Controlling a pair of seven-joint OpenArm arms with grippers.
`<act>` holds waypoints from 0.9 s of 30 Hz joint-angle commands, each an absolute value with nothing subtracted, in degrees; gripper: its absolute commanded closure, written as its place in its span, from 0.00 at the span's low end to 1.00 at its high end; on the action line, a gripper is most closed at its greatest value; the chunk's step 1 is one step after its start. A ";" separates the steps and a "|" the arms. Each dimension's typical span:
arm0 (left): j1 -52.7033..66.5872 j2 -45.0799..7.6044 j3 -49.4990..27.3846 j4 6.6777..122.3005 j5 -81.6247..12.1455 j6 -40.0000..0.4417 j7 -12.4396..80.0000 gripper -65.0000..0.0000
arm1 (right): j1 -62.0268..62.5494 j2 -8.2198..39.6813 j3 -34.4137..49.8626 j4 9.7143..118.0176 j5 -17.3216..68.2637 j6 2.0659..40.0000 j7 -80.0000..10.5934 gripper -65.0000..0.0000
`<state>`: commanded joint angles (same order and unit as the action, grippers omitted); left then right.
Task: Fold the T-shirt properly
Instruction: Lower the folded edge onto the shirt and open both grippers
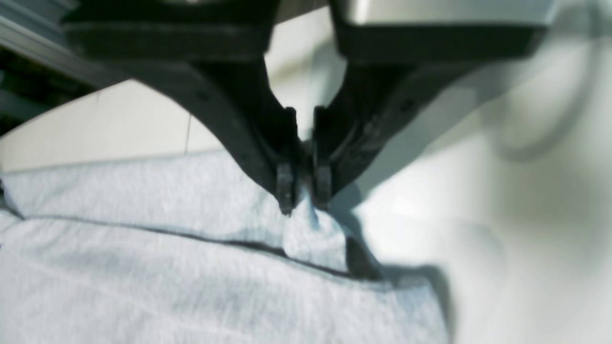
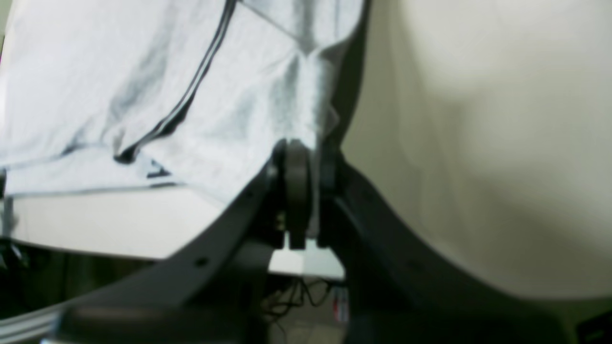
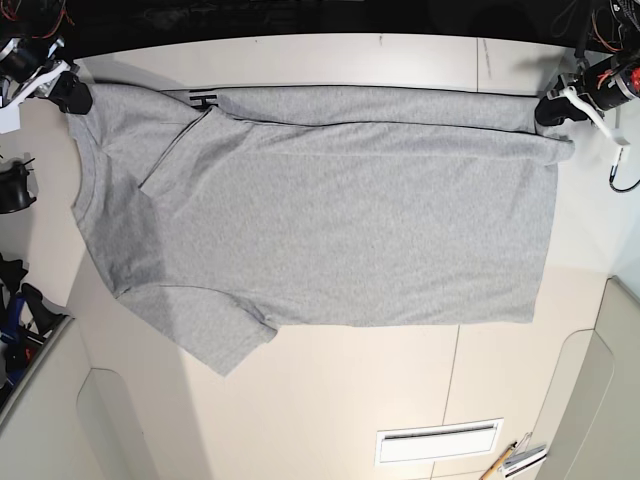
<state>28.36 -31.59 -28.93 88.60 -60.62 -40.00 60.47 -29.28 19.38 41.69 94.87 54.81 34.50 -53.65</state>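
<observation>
The light grey T-shirt lies spread on the pale table, neck to the left and hem to the right. Its far edge is folded over, and a bit of black lettering shows there. My left gripper is at the far right hem corner. In the left wrist view the left gripper is shut on a pinch of the T-shirt. My right gripper sits at the far left shoulder corner. In the right wrist view the right gripper is shut on the edge of the T-shirt.
A white slotted plate is set into the table near the front, with a pencil and small tools beside it. Cables and dark hardware crowd the left edge. The table's far edge runs just behind both grippers.
</observation>
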 joint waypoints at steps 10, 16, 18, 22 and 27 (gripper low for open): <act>32.40 -31.59 -28.97 91.79 -59.68 -40.00 60.62 1.00 | -30.61 19.53 42.89 94.89 54.13 34.48 -55.96 1.00; 32.40 -31.59 -28.95 91.77 -58.92 -40.00 60.64 0.95 | -30.68 19.53 42.89 94.87 52.12 34.24 -55.96 0.77; 32.42 -31.59 -28.95 91.77 -58.92 -40.00 60.66 0.75 | -30.68 19.53 43.05 94.87 51.42 34.09 -56.01 0.55; 32.40 -31.59 -28.95 91.77 -58.94 -40.00 60.66 0.62 | -30.65 19.53 46.59 95.04 53.15 33.71 -56.77 0.53; 32.38 -31.62 -28.97 91.77 -59.35 -40.00 60.07 0.62 | -30.68 19.53 52.16 99.79 54.46 33.89 -57.17 0.53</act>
<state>32.38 -31.62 -28.97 91.77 -59.35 -40.00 60.07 -30.68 19.53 52.16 99.79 54.46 33.89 -57.17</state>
